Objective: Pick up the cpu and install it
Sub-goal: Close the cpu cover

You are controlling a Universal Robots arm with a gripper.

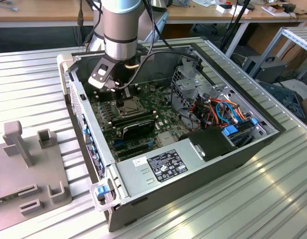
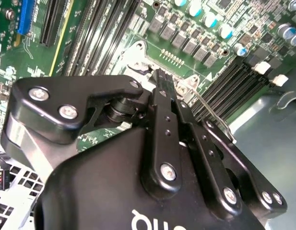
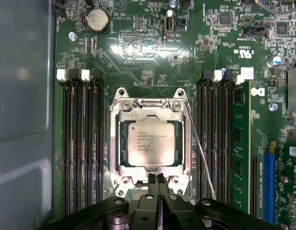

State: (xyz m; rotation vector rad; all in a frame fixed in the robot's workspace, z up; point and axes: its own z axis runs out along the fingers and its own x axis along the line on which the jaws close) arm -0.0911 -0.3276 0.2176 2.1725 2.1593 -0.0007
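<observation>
Noted cpu (image 3: 148,143) seated silvery face up inside socket frame (image 3: 148,112) on motherboard (image 3: 138,52), lying straight ahead of end effector (image 3: 157,179), clenched on nothing, tips at frame's edge.

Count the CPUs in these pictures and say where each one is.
1. The cpu lies silver face up in the socket frame on the motherboard, close to the shut gripper. The gripper hides part of the motherboard.
</observation>
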